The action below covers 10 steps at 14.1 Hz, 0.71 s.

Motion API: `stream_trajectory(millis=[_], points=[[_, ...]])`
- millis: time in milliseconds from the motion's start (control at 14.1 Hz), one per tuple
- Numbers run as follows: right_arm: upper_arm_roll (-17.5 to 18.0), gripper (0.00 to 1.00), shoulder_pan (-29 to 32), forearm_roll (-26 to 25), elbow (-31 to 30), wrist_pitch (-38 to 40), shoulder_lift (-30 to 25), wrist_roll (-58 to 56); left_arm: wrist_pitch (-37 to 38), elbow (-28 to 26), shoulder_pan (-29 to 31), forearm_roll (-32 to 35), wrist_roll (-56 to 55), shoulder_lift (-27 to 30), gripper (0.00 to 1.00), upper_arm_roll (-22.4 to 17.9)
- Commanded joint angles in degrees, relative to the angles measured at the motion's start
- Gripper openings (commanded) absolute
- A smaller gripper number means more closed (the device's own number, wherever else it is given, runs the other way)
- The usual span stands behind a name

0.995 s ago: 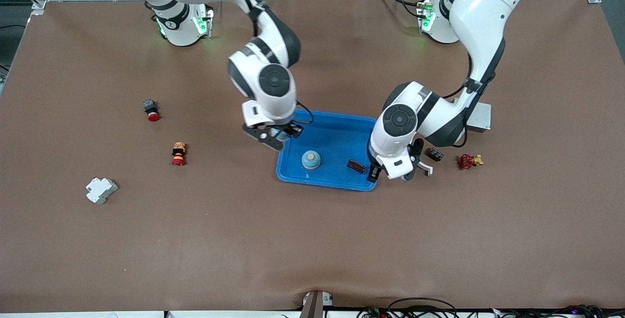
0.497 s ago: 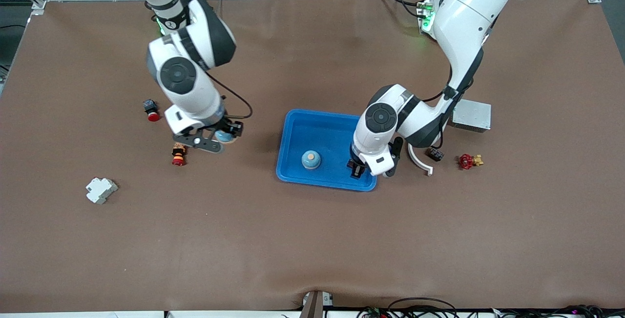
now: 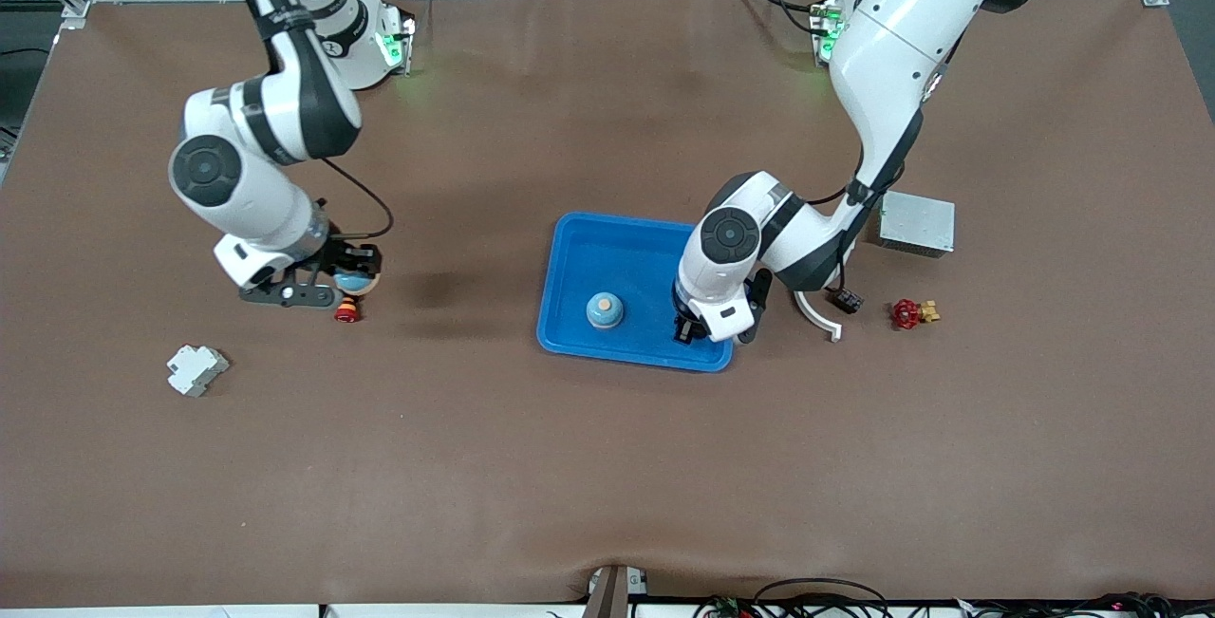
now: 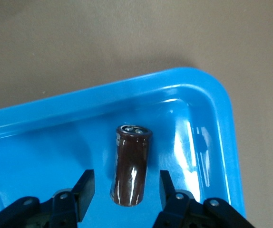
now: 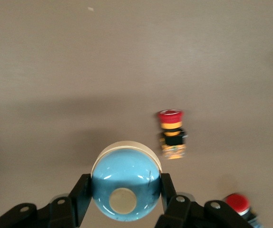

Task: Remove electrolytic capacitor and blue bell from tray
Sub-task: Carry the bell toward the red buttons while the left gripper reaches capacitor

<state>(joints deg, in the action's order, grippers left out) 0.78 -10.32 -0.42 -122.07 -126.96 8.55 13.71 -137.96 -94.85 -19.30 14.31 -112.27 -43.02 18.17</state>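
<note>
Lying flat in the blue plastic tray [image 4: 208, 102], near a corner, the brown tube capacitor [image 4: 131, 165] points its long way out between the left gripper [image 4: 127, 190] jaws, half open around it. The right gripper [image 5: 125, 190] hangs over the table, squeezing a round blue bell [image 5: 126, 178].

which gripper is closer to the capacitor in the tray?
Left. The left gripper straddles the capacitor in the blue tray; the right gripper, holding a bell, is off toward its own end.

A brown table [image 3: 607, 466] carries a blue tray [image 3: 570, 314], 2 red-capped push buttons [image 3: 347, 310], a white block [image 3: 196, 369], a grey metal box [image 3: 916, 223], a red valve [image 3: 909, 313], a small black part [image 3: 845, 298] and a white curved piece [image 3: 816, 319].
</note>
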Motion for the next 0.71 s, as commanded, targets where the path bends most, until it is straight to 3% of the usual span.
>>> stream_trajectory(millis=[0, 71, 142, 639], points=[[1.07, 0.0, 4.76, 0.07, -5.97, -4.5, -2.67, -7.61, -1.17, 0.72, -0.56, 0.37, -0.05, -0.74, 0.26, -0.59], [1.07, 0.0, 6.61, 0.07, -7.46, -6.44, -2.58, -10.69, -1.17, 0.72, -0.56, 0.63, 0.38, -0.66, 0.06, -0.59], [1.16, 0.0, 8.36, 0.07, -8.44, -7.94, -2.4, -13.42, -1.17, 0.72, -0.56, 1.5, 0.39, -0.48, 0.0, -0.59], [1.07, 0.0, 17.16, 0.07, -14.6, -17.09, -0.74, -27.14, 4.26, 0.98, 0.58, 4.68, 2.92, 6.09, 0.0, -0.06]])
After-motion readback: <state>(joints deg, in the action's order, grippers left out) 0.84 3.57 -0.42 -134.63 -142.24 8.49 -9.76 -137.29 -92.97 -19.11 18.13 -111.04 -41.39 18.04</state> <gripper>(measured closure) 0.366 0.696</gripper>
